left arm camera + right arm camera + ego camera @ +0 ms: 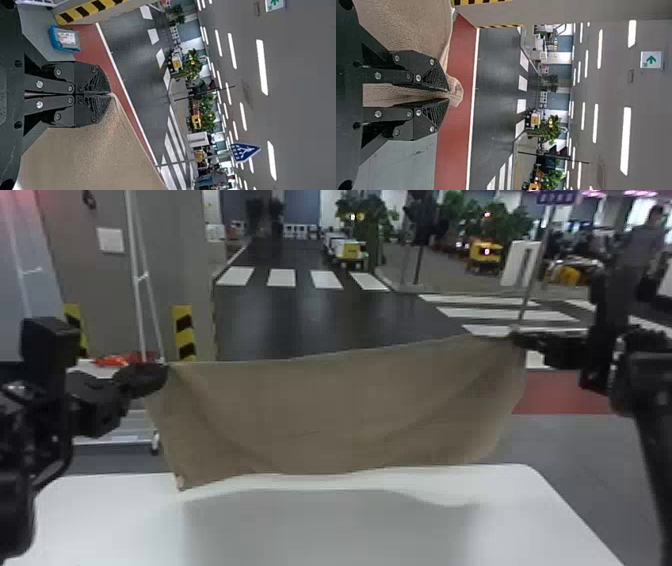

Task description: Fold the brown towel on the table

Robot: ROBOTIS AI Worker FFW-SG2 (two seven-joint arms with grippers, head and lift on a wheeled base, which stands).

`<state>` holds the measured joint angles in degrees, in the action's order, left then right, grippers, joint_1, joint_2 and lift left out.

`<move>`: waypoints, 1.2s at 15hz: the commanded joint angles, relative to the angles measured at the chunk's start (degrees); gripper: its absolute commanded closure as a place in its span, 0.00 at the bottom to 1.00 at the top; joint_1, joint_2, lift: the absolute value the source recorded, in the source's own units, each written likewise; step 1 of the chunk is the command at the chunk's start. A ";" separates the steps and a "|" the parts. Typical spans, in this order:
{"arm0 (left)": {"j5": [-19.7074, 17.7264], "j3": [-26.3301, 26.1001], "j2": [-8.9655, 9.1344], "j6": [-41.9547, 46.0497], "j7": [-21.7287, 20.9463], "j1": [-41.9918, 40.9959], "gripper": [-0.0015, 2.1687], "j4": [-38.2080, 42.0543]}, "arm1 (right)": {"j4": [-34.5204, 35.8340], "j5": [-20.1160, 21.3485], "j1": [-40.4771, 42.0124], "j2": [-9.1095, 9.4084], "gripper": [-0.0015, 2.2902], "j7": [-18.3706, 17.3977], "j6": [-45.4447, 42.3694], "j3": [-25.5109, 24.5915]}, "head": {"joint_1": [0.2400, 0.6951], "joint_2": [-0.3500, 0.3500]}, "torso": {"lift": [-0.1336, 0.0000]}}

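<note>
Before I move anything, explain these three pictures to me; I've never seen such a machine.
It is a robot with a left arm and a right arm, both black. One picture looks forward and down from its head. The other two come from its wrists and are turned sideways. In front stands a white table, with a soft shadow lying across it. The brown towel hangs spread between the arms: left jaws and right jaws each pinch it near an upper corner.
</note>
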<state>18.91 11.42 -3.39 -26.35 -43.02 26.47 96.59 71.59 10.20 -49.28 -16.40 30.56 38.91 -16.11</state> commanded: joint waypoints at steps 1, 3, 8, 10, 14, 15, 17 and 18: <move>-0.72 1.41 -0.30 3.88 -0.67 -3.71 0.99 2.20 | 2.42 -2.02 4.81 -1.62 0.42 1.16 0.95 -1.55 | 0.18 0.29 | 0.07; -0.98 3.34 -0.83 10.74 -1.10 -12.68 0.99 6.77 | 11.21 -7.03 15.79 -3.29 0.42 2.75 1.66 -2.78 | 0.22 0.28 | 0.07; -4.85 8.70 -0.57 29.20 -4.44 -35.88 0.99 17.14 | 31.95 -13.18 44.80 -3.38 0.42 8.11 -0.63 -8.23 | 0.64 0.27 | 0.07; -6.34 10.20 -0.39 44.49 -5.85 -44.40 0.99 17.67 | 36.61 -13.71 53.15 -1.71 0.42 11.36 -3.97 -10.25 | 0.81 0.26 | 0.07; -7.31 13.71 -0.39 58.55 -10.16 -52.40 0.99 15.03 | 41.79 -17.23 65.19 0.49 0.42 16.19 -12.23 -15.35 | 1.00 0.21 | 0.07; -7.40 14.94 -0.48 61.89 -12.44 -53.28 0.99 14.42 | 42.50 -19.07 66.86 1.01 0.42 17.42 -13.11 -18.08 | 1.00 0.20 | 0.07; -7.40 17.49 -0.74 66.81 -17.72 -53.46 0.99 12.40 | 42.93 -21.27 70.11 1.01 0.42 18.39 -15.92 -21.94 | 1.00 0.16 | 0.07; -6.70 18.55 -1.01 68.04 -19.39 -53.02 0.99 11.43 | 42.76 -21.27 70.55 1.01 0.42 18.57 -16.27 -22.82 | 1.00 0.13 | 0.07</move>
<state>11.60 28.37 -4.13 39.40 -61.50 -26.87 109.39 114.38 -10.55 20.02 -15.41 49.02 23.69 -37.18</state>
